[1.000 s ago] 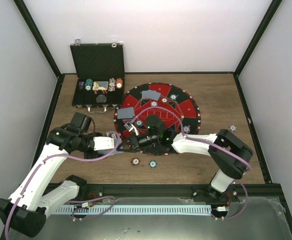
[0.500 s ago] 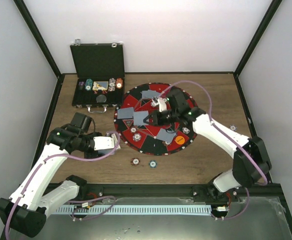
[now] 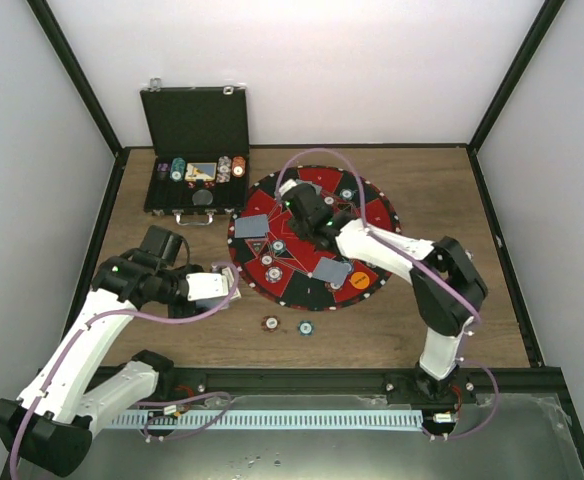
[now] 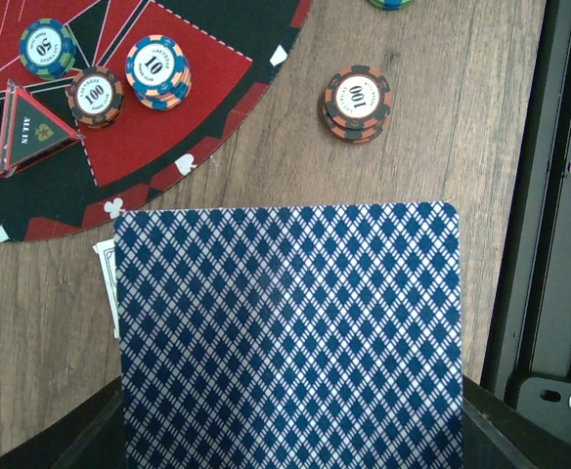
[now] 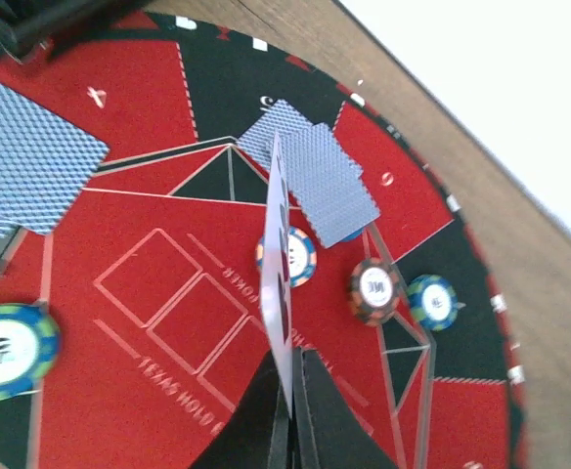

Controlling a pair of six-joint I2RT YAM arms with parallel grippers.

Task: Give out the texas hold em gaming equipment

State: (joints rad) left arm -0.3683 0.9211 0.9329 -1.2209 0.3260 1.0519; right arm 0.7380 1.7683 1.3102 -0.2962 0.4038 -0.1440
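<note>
Left gripper [image 3: 215, 288] is clamped on the deck [image 4: 285, 332] over bare table, just off the near-left edge of the mat [image 4: 217, 107]. The cards look thin, slick and bendy, and one face is peeking out the stack's left side, so I'd squeeze across the flat faces. The loose 100 chip [image 4: 357, 101] on the table is stiff; take it across the rim. Right gripper [image 5: 291, 386] pinches a single card [image 5: 280, 293] by its near edge, above the mat's far side by two dealt cards [image 5: 310, 171]. It's light and floppy, and may flutter on release.
</note>
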